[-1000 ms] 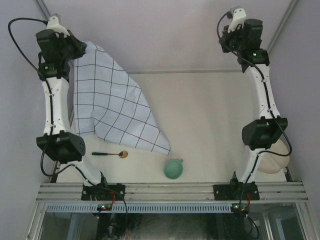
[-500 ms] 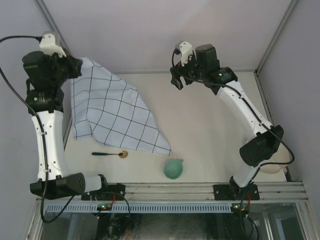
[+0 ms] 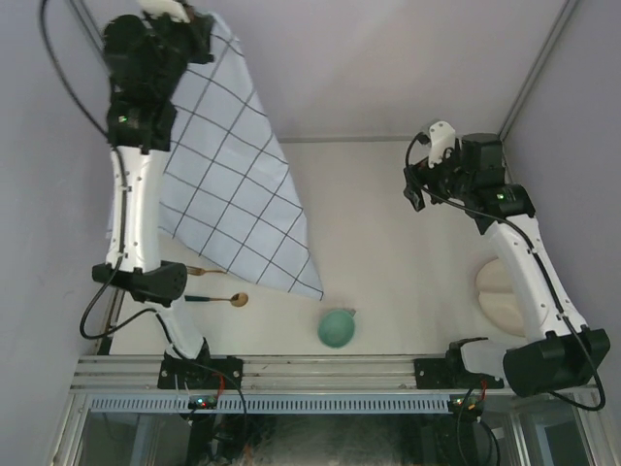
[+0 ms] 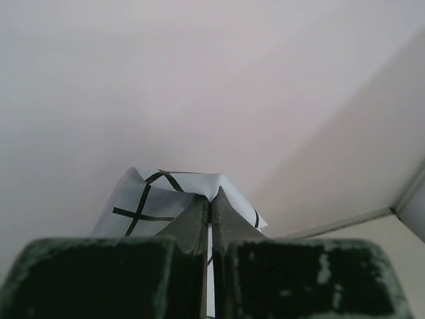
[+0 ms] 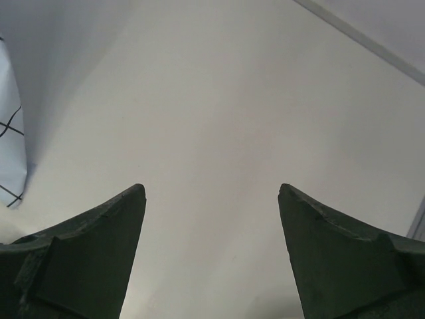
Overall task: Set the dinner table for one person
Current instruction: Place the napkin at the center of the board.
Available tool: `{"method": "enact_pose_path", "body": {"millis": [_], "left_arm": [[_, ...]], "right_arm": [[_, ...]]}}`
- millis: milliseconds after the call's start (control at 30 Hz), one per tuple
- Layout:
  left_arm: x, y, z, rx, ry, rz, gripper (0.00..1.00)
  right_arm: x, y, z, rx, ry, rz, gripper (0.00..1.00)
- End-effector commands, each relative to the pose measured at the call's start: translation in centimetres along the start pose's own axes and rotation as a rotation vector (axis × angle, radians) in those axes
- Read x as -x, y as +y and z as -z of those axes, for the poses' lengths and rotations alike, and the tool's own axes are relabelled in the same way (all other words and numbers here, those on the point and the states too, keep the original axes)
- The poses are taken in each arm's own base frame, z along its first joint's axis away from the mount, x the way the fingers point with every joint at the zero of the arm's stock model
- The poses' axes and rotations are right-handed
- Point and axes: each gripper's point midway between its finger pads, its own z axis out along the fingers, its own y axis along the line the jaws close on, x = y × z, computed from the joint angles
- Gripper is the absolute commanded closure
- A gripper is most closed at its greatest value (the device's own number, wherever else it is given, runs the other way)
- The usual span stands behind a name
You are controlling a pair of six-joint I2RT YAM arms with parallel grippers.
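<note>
The dinner table [image 3: 398,243] is a wide cream-white surface. A pale-blue cloth with dark grid lines [image 3: 233,184] hangs from my left gripper [image 3: 189,21], raised high at the back left. Its lowest corner is down near the table. In the left wrist view the left gripper [image 4: 210,203] is shut on a corner of the cloth [image 4: 149,199]. My right gripper [image 3: 415,186] hovers over the table's right half, apart from the cloth. In the right wrist view it [image 5: 211,189] is open and empty above bare table [image 5: 219,113], with the cloth's edge [image 5: 10,153] at far left.
A spoon with a dark green handle and a gold bowl [image 3: 218,299] lies near the front left. Another gold utensil [image 3: 201,270] peeks from under the cloth. A teal cup [image 3: 337,328] sits at the front centre. A cream plate [image 3: 500,291] lies at the right, partly behind the right arm.
My left arm has lifted the cloth higher and further back. My right gripper has opened, come down from the back right corner, swung towards the centre, then drawn back right.
</note>
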Motion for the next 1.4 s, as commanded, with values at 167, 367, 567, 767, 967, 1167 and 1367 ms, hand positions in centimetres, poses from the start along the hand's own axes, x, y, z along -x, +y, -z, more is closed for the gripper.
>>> {"method": "enact_pose_path", "body": {"millis": [167,367,567,767,967,1167,1367], "left_arm": [[3.1,-13.4,-2.2,-0.184,-0.235,-0.113,1.0],[-2.5,-17.2,-4.2,-0.239,-0.119,-0.07,1.0],[-8.4,-11.1,-4.4,-0.117,0.069,0.05,1.0],[-15.4,-1.2,1.5,0.049,0.223,0.086,1.0],[-25.5,4.4,10.1,0.125,0.433,0.114,0.29],[-25.8,4.3,16.2,0.072,0.488,0.054,0.08],[-27.3,1.2,20.0,-0.122,0.546,-0.033,0.2]], "right_arm": [[-3.3,-3.4,0.6,-0.022,-0.003,-0.051,0.2],[-5.4,-3.8,0.3,-0.021,0.008,-0.091,0.2],[-6.2,-3.8,1.0,-0.029,0.012,-0.098,0.2],[-6.2,-3.4,1.8,-0.034,0.002,-0.093,0.19],[-4.8,-3.3,2.4,-0.042,-0.026,-0.096,0.17],[-3.3,-2.8,3.0,-0.052,-0.035,-0.086,0.16],[-3.8,-2.2,3.7,-0.053,-0.015,-0.106,0.16]]}}
